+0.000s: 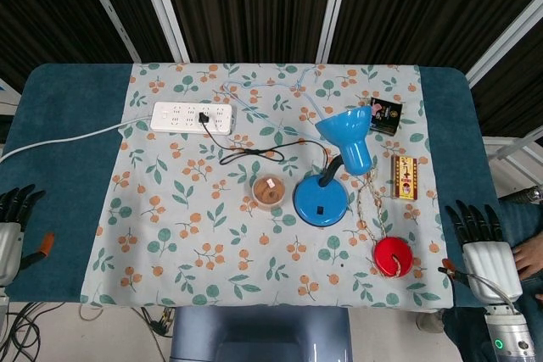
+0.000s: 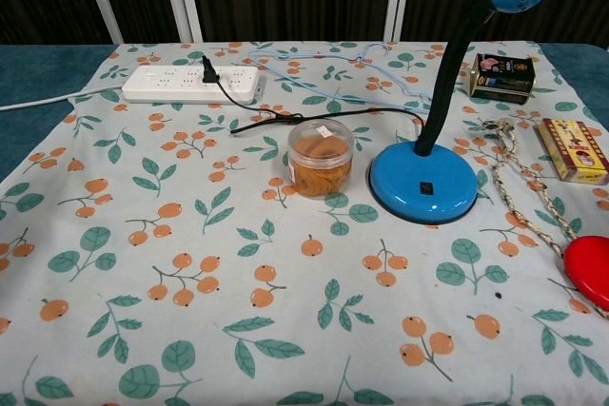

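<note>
Head view shows our right hand [image 1: 485,253] over the front right corner of the table [image 1: 59,125], well apart from the blue desk lamp [image 1: 333,177], fingers spread flat and holding nothing. Our left hand [image 1: 12,225] sits at the far side from the lamp, beyond the table's left edge, fingers likewise apart and empty.

Nearest the right hand is the red disc [image 1: 392,256] on its braided cord [image 1: 371,201], which lies on the floral cloth [image 1: 170,235] in front of and to the right of the lamp base, with the cord running back toward the lamp's neck. We judge the disc to be set down and let go, since nothing touches it.

Just left of the lamp base stands a clear tub of brown snacks [image 2: 320,156]. The lamp's black cable [image 1: 254,155] runs behind the tub to the white power strip [image 1: 192,116], far left of the lamp, where it is plugged in. Right of the lamp lie a yellow-and-red box [image 1: 405,176] and, behind it, a small dark box [image 1: 386,114].

We cannot tell whether the lamp is lit; both hands are clear of the cloth, so little looks left in hand.
</note>
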Available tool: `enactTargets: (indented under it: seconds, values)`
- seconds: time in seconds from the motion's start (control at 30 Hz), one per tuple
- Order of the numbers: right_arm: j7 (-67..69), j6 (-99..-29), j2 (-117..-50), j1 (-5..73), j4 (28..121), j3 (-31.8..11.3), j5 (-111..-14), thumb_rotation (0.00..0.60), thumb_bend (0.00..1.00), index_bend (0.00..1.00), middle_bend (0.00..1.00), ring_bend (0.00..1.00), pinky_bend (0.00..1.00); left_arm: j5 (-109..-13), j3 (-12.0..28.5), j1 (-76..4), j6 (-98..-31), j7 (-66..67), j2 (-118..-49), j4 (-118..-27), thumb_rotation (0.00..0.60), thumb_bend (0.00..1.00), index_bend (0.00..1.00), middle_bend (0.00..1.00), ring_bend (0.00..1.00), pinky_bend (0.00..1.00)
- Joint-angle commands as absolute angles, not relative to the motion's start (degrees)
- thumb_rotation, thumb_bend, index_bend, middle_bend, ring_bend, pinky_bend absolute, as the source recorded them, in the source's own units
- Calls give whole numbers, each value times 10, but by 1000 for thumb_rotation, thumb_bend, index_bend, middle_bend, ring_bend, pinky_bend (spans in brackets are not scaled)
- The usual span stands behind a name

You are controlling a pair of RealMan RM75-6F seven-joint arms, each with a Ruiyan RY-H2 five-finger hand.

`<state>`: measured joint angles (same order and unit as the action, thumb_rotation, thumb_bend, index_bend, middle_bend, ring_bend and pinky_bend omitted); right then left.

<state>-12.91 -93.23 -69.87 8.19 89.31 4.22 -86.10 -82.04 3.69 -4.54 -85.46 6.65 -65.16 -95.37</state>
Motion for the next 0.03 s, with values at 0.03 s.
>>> enactTargets:
  seconds: [0.03]
  values:
    - [-130,-927,-697,79,891,39,-859,600,237,65,68,81,0,-821,37,-46,-854,67,-652,-953,600,352,153,71,48,101]
